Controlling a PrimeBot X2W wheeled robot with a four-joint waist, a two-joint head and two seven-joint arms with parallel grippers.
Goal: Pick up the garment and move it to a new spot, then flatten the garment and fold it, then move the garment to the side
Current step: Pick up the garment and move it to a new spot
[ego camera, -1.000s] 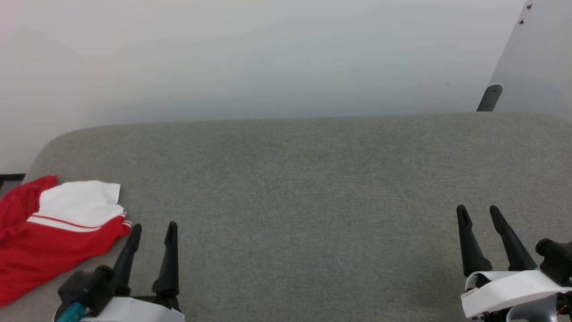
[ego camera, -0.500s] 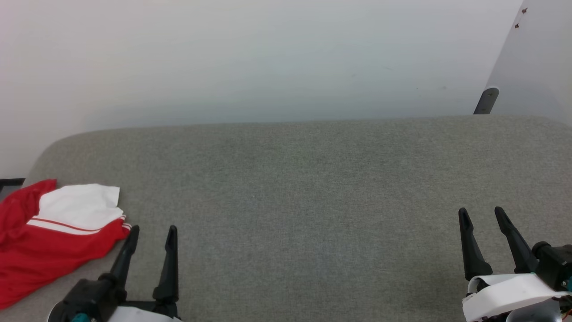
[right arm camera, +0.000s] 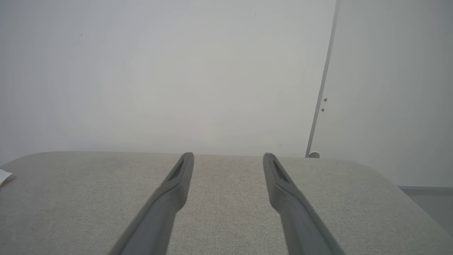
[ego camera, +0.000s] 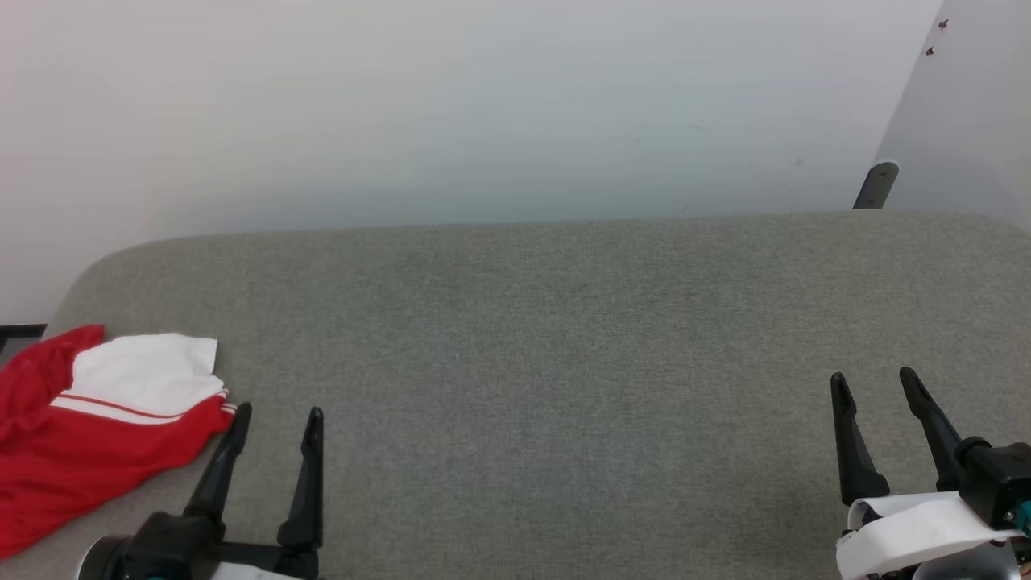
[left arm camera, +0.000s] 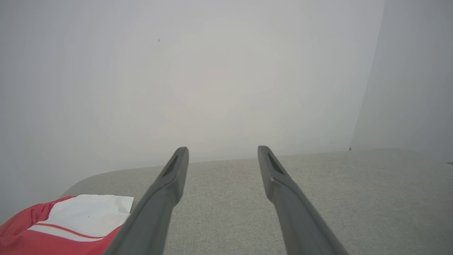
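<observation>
**Single-layer pinch risk at the surface's edge**

Crumpled at 8 o'clock on the grey fabric-covered surface (ego camera: 564,362): bright red jersey shirt with white sleeve panel (ego camera: 97,451). Just beside it, left gripper (ego camera: 278,412); at 4 o'clock, right gripper (ego camera: 874,377); fingers of both spread wide, empty. Could catch one layer only, dragging cloth off the edge. No containers here.

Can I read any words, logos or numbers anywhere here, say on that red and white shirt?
None readable. The garment is plain red and white cloth with stripe trim where visible; the left gripper, right gripper, grey cushion and wall carry no text.
</observation>
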